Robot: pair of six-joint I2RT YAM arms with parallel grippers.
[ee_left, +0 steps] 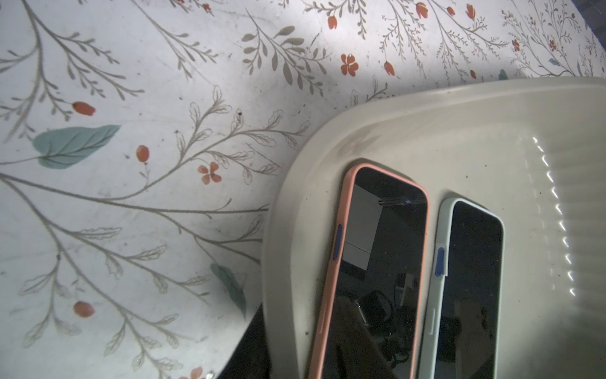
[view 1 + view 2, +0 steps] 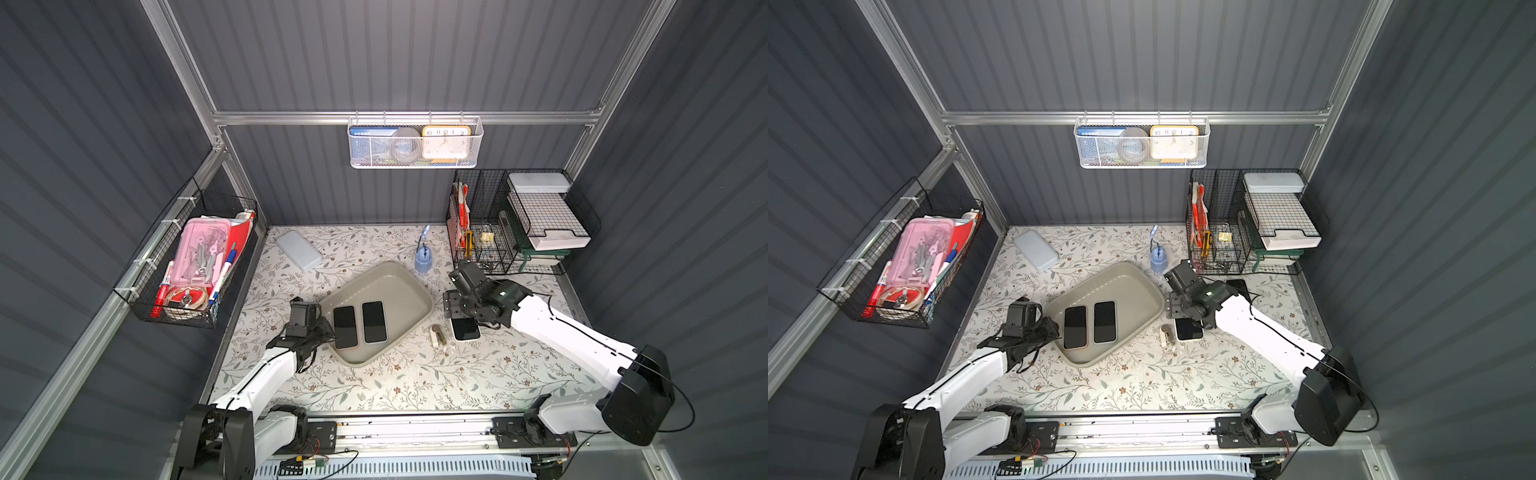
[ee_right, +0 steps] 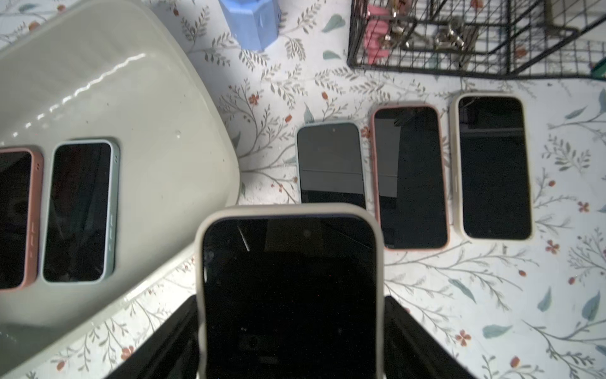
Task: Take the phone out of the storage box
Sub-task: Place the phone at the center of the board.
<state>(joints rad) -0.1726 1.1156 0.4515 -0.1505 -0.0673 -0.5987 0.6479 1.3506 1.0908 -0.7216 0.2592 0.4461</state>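
The floral-covered table (image 2: 415,382) carries the whole work area, and the storage box (image 2: 395,282) sits at its centre, skewed to the table edges. The task is judged partly complete. Three phones lie face up in a row on the table, clear of the box on its right side: a teal-cased phone (image 3: 331,164) just beside the box, a pink-cased phone (image 3: 410,177) next to it, and a cream-cased phone (image 3: 495,167) farthest out. The right gripper (image 3: 288,298) holds a fourth unit, the held phone (image 3: 288,256), across its width, with one black finger against each long edge. The jaws stand wide because the phone fills them. This phone is outside the box, over the table just off the box's right wall; whether it already touches the surface cannot be determined. Two units are left inside, side by side and flat on the box floor near its front end: a salmon-cased phone (image 2: 345,327) against the left wall and a pale-green-cased phone (image 2: 374,322) beside it. The left gripper (image 2: 326,332) is at the box's left rim, right next to the salmon-cased phone. Its jaws look narrow, but whether they grip the rim, the phone or nothing cannot be determined. Outstanding work, as judged: set down the held phone, then extract the last two.
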